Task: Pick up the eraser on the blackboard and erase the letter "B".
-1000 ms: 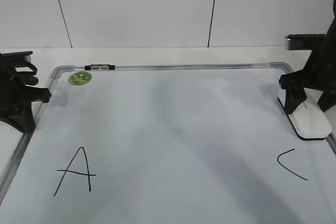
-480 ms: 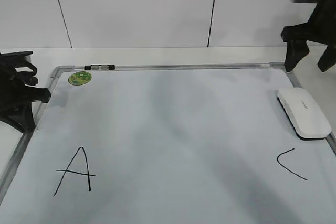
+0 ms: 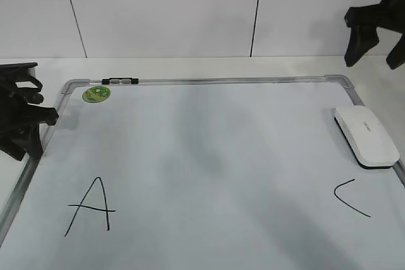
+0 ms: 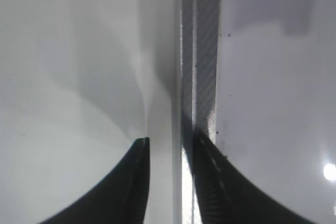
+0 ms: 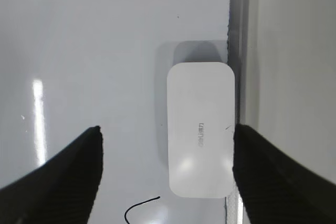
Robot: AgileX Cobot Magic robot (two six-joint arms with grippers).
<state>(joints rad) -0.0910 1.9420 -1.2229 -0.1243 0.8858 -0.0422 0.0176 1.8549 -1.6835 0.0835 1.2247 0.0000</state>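
Observation:
The white eraser [image 3: 367, 136] lies flat on the blackboard [image 3: 209, 156] against its right frame, and it also shows in the right wrist view [image 5: 201, 135]. My right gripper [image 3: 376, 52] is open and empty, raised well above the eraser; in its wrist view [image 5: 167, 129] the eraser lies below, between the jaws. My left gripper [image 3: 47, 115] rests at the board's left frame, jaws a narrow gap apart [image 4: 169, 141] over the grey frame strip [image 4: 202, 51], holding nothing. No letter "B" shows on the board; the middle is blank.
A black "A" [image 3: 92, 207] is at the front left and a black "C" [image 3: 351, 198] at the front right, just in front of the eraser. A green sticker [image 3: 97, 93] and a marker [image 3: 120, 81] sit at the far left corner.
My right gripper was down around the eraser's far end; it has lifted up and away, open, leaving the eraser lying where it was. The left arm has barely moved.

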